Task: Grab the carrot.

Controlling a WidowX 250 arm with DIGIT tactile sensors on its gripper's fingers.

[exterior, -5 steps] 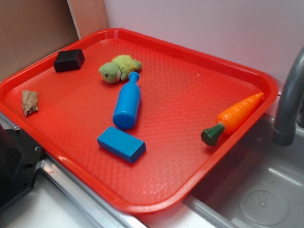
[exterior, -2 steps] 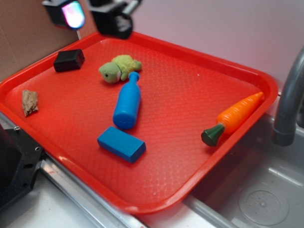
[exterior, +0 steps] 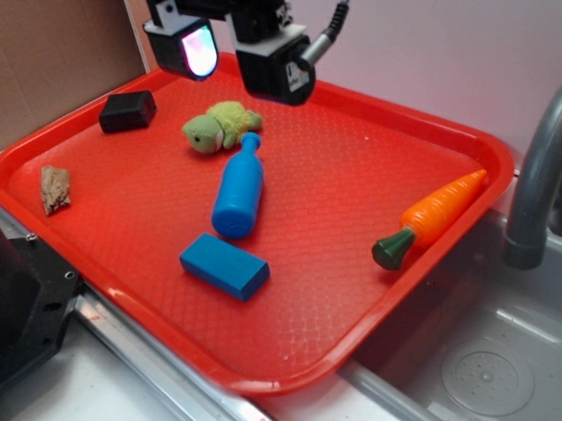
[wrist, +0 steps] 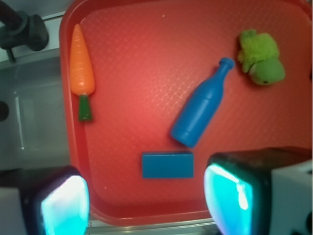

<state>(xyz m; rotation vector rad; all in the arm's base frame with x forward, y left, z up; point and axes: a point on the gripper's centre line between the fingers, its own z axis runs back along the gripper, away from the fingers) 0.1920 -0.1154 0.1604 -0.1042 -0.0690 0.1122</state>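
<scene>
A red plastic tray (exterior: 356,167) with a fine diamond-pattern surface and rounded raised rim lies beside a grey sink (exterior: 479,365). The carrot (exterior: 430,218) lies on the tray at about 3 o'clock in the exterior view, close along the right rim and just beside it. It is glossy orange plastic, tapered, with shallow ridges across the body and a dark green stub at the thick end; the thin tip points toward the far right corner of the tray.

The gripper (exterior: 233,54) hangs above the far left part of the tray, at about 11 o'clock, well apart from the carrot. Its two fingers are wide apart and hold nothing; the pads (wrist: 229,198) look translucent and glow blue-green (in the wrist view they fill the lower corners).

Near the middle of the tray lies a blue bottle (exterior: 238,191), smooth matte plastic, cylindrical with a narrow neck that points toward a soft green plush toy (exterior: 219,125) with a fuzzy surface. At about 6 o'clock from the bottle lies a flat blue rectangular block (exterior: 224,266) with sharp edges. A black block (exterior: 127,111) with rounded corners sits at about 10 o'clock, and a small rough brown piece (exterior: 55,188) lies at 9 o'clock near the left rim. A curved grey faucet (exterior: 541,173) stands beyond the right rim.
</scene>
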